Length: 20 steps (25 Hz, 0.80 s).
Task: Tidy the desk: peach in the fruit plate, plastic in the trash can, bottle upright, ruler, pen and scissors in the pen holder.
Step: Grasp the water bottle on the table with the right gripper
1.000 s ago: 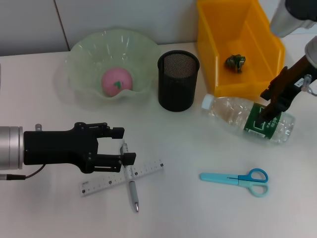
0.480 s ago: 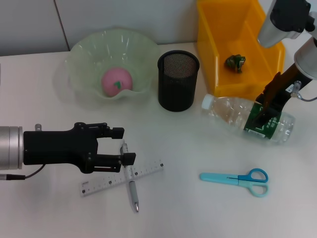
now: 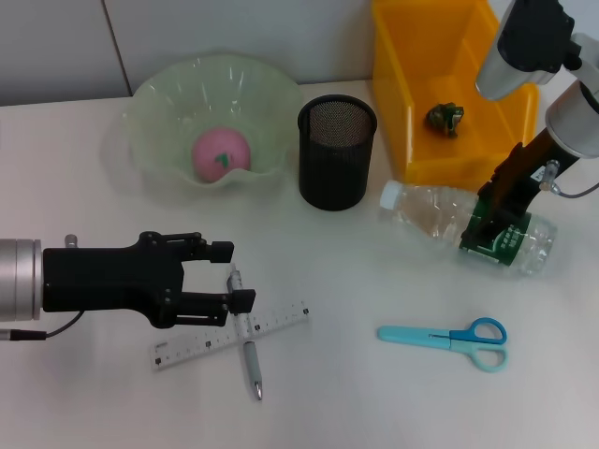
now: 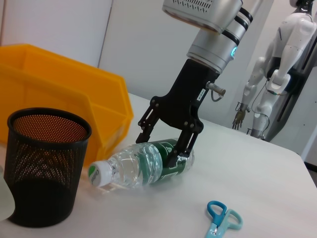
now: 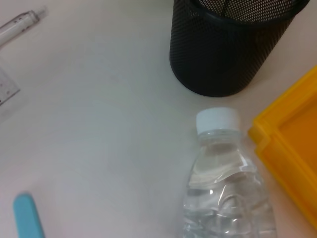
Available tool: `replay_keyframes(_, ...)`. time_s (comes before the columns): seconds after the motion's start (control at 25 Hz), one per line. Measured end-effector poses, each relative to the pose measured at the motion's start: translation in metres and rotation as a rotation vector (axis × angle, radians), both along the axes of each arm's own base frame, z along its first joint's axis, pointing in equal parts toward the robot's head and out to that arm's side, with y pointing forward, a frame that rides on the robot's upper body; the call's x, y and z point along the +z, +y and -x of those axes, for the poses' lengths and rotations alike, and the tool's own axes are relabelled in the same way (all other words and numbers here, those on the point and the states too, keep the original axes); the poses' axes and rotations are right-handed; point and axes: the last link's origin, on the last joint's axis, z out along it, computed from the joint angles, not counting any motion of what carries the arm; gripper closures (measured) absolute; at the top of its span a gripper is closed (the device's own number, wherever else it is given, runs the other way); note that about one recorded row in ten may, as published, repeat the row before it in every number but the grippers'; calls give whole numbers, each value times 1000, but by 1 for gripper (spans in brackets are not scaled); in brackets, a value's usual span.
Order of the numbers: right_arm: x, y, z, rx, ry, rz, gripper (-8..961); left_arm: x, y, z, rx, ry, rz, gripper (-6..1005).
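While lying on its side on the table (image 3: 84, 402), bottle (image 3: 440, 213) stretching its long axis across the right half, white cap (image 3: 393, 195) pointing toward the pen holder (image 3: 335, 154) and the base pointing away to the robot's right. Resting just in front of the yellow trash can (image 3: 402, 122), near its wall, not inside.

Right gripper (image 3: 501, 213) coming onto it from above, fingers straddling the green label band close to the base and, as far as can be judged, about to pinch the bottle across its width. Going to grip therefore at right angle to the long axis, far from the cap. Being clearly the nearer arm; the base end lying under it, the cap end reaching away toward the middle of the table.

Probably needing then a lift and a turn, so that the cap is rising and the base is going down. Going to hold so near to the base, perhaps risking a slip of the heavy neck end during the swing.

Left gripper (image 3: 232, 276) hovering well apart on the left side, fingers spread, with the upper end of the pen (image 3: 248, 346) between them, where the pen is crossing the ruler (image 3: 187, 344). Scissors (image 3: 449, 335) waiting flat in front of the bottle.
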Motion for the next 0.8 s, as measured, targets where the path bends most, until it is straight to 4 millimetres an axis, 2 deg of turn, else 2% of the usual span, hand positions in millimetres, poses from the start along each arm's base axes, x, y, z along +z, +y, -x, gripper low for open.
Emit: replay_keyframes(0.8,-14,-4,-11,-20,-20,16,194,1,-1,1,-4,3,-1,199)
